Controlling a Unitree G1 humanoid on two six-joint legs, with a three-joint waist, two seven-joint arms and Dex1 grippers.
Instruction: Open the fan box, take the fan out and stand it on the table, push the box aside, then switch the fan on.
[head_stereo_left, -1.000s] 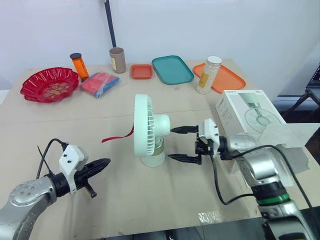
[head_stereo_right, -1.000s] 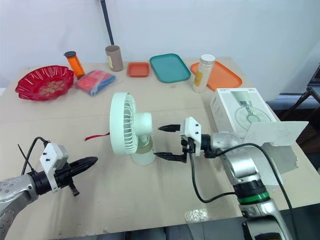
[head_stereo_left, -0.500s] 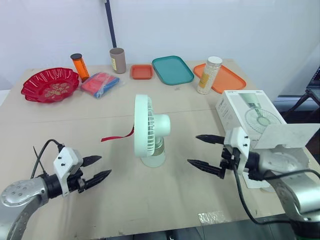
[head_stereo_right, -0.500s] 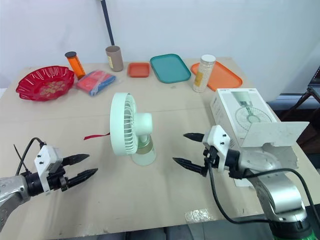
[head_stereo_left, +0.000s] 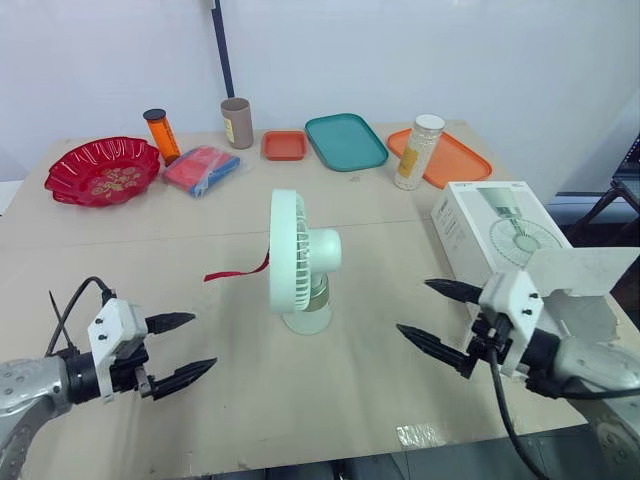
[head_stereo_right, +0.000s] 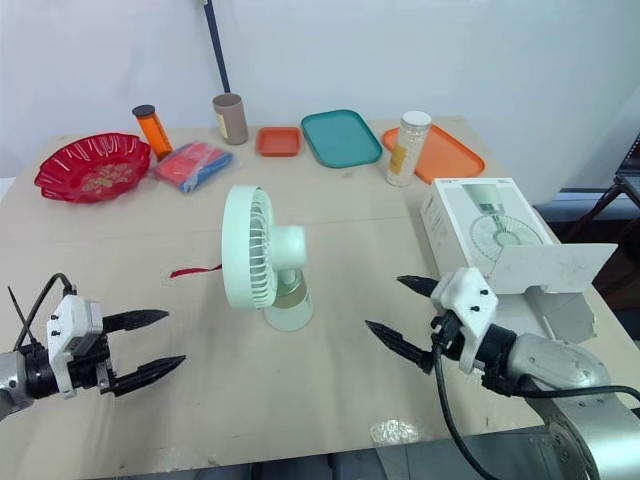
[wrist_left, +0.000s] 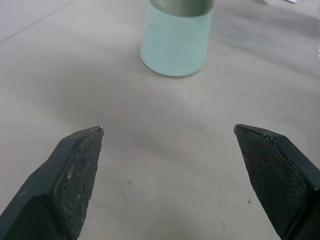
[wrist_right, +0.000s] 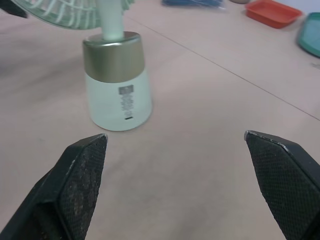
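table: tan board top, taking up most of the head view.
fan box: white, lying flat at 3 o'clock from the fan, well apart from it, by the table's right edge. near-end flap open and sticking out.
fan: pale green, out of the box, upright on its round base at table centre. grille faces the robot's left. red ribbon hangs from the grille toward 9 o'clock.
teal tray at 12 o'clock from the fan, orange tray at 1 o'clock, red bowl at 10 o'clock, all along the far edge.
right gripper: at 4 o'clock from the fan, near it but apart, released, 2 fingers spread wide, holding nothing. its wrist view looks at the fan base with its gold band.
left gripper: at 8 o'clock from the fan, apart from it, released, 2 fingers spread, holding nothing. its wrist view shows the base's lower part.
small items at the far edge: white-lidded jar, red-blue packet, small orange tray, brown tube, orange bottle.
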